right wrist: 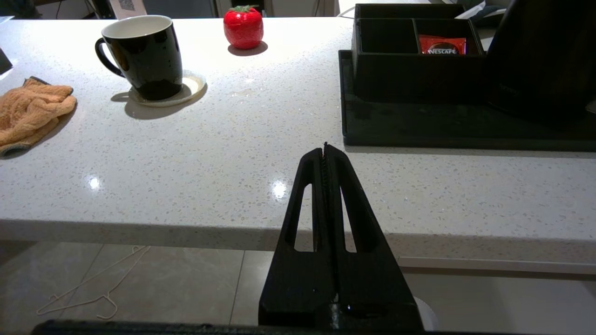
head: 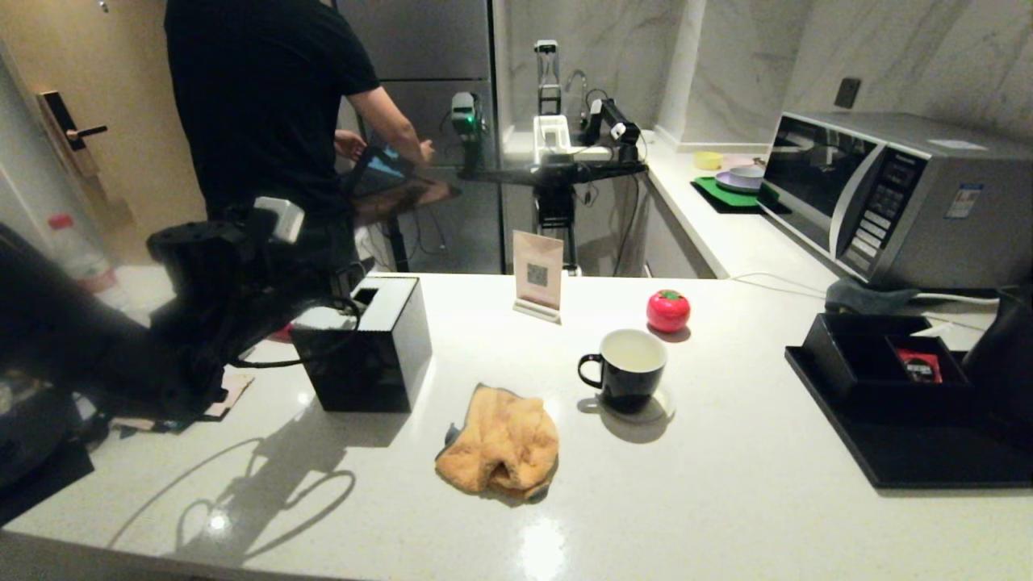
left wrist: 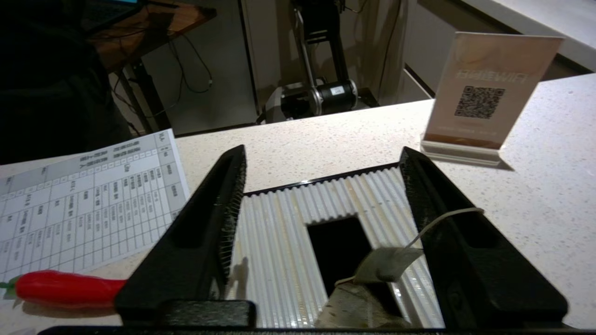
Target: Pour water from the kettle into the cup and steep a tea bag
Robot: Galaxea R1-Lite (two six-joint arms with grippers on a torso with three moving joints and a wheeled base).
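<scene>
My left gripper [left wrist: 322, 150] stands open over a black box [head: 379, 355] with a ribbed white lid [left wrist: 279, 242] at the counter's left. A speckled tea bag [left wrist: 354, 307] sits at the lid's dark slot. Its tag [left wrist: 386, 265] hangs between the jaws, unclamped, and its string [left wrist: 447, 218] runs up against one finger. The cup [head: 625, 367], a black mug with a white inside, stands on a coaster at mid-counter, also in the right wrist view [right wrist: 142, 51]. The black kettle [head: 1005, 363] stands at the far right [right wrist: 540, 56]. My right gripper [right wrist: 324, 148] is shut and empty, off the counter's front edge.
An orange cloth [head: 500, 440] lies left of the cup, a red tomato-shaped object [head: 668, 311] behind it. A QR sign [head: 538, 274], a black tray [head: 888, 460] with a compartment box, and a microwave [head: 888, 194] stand around. A person [head: 266, 105] stands behind. A red chilli [left wrist: 65, 288] and a printed sheet [left wrist: 84, 200] lie by the box.
</scene>
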